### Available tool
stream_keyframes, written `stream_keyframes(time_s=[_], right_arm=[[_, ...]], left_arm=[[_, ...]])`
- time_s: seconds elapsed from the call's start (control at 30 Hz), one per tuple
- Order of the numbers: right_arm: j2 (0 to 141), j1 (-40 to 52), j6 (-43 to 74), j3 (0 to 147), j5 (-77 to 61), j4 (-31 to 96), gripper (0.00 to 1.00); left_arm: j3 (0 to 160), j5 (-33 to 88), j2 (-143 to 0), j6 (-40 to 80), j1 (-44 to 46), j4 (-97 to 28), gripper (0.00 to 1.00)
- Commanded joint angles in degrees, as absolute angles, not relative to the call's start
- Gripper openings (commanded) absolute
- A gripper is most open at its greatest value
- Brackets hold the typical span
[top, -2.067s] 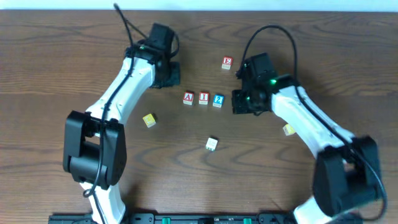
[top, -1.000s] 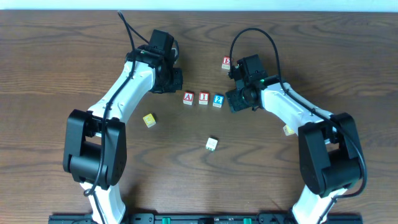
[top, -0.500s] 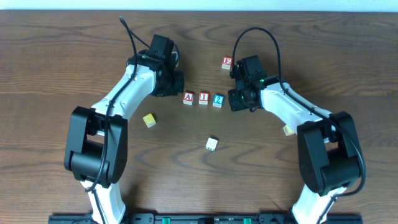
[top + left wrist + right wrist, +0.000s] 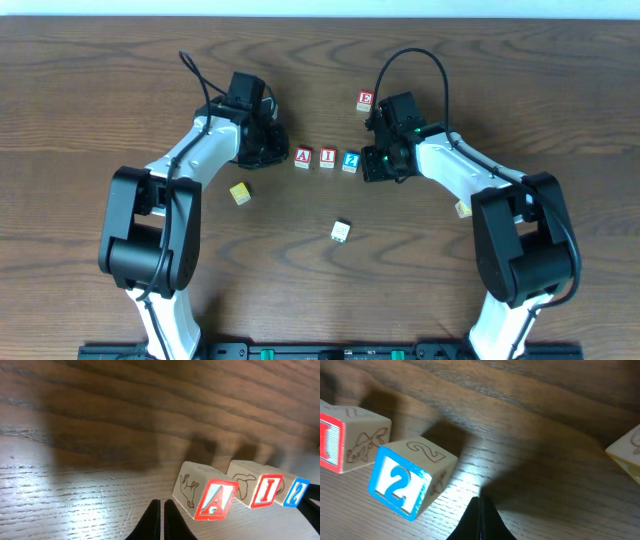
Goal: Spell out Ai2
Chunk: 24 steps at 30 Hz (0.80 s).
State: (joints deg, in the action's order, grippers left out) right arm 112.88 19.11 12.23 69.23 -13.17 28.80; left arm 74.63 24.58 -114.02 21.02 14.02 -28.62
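Three wooden cubes stand in a row at the table's middle: the red "A" cube (image 4: 303, 157), the red "I" cube (image 4: 327, 157) and the blue "2" cube (image 4: 350, 160). My left gripper (image 4: 272, 152) is shut and empty just left of the "A" cube (image 4: 207, 497). The left wrist view also shows the "I" cube (image 4: 258, 490) and the "2" cube (image 4: 295, 492) beyond my gripper (image 4: 161, 505). My right gripper (image 4: 372, 166) is shut and empty just right of the "2" cube (image 4: 407, 477), its tips (image 4: 479, 500) close to it. The "I" cube (image 4: 345, 435) is at the right wrist view's left edge.
A red "E" cube (image 4: 365, 99) lies behind the row. A yellow cube (image 4: 239, 193) lies at the left, a cream cube (image 4: 340, 231) in front of the row, and another cube (image 4: 464, 208) under my right arm, also at the right wrist view's edge (image 4: 627, 452).
Both grippers have moved inward toward the row of cubes. The left gripper came down and right to the "A" cube; the right gripper moved left to the "2" cube. The cubes stayed put.
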Motion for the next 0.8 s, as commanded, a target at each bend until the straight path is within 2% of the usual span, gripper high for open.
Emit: stream_keyframes(time_s=[0.0, 0.77], right_arm=[[113.32, 18.83, 14.48, 69.23, -15.0, 28.14, 0.01], [113.32, 18.83, 15.86, 69.25, -18.46, 25.65, 0.01]], left_arm=[[73.43, 25.52, -114.76, 24.08, 13.91, -27.66, 0.06], [73.12, 25.52, -116.9, 28.58, 16.21, -21.32, 0.06]])
